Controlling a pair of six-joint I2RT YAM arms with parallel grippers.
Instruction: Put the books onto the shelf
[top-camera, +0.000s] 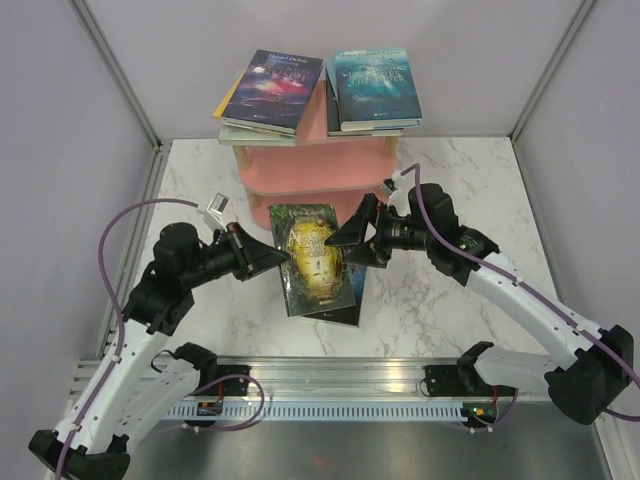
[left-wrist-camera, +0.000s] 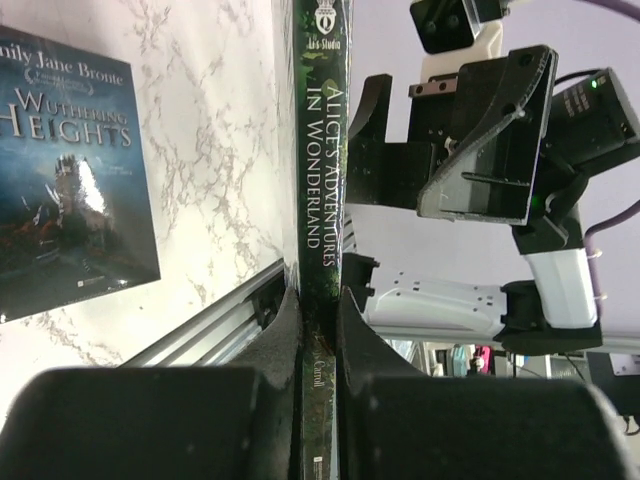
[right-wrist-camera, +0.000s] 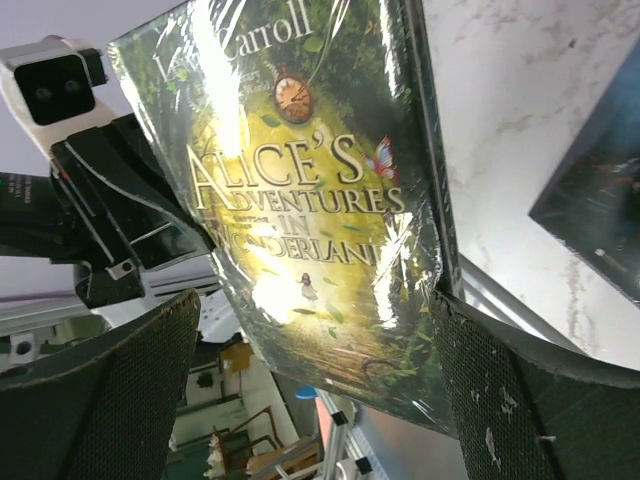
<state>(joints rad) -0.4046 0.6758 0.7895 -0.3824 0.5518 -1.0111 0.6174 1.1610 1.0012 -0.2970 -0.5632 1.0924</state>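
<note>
Left pincer (top-camera: 285, 256) clamps the green-gold book (top-camera: 312, 272); right pincer (top-camera: 342, 248) gapes opposite, dark blue book (left-wrist-camera: 70, 180) beneath.

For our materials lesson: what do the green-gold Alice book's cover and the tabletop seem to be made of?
Alice book: paper cover under glossy clear plastic wrap, judging by crinkled glare streaks. Tabletop: white, grey-veined marble look; stone or printed laminate, cannot tell.

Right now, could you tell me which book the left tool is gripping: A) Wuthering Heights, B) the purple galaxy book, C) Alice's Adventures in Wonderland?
C: the left tool is shut on the spine reading Alice's Adventures in Wonderland; Wuthering Heights lies on the table.
</note>
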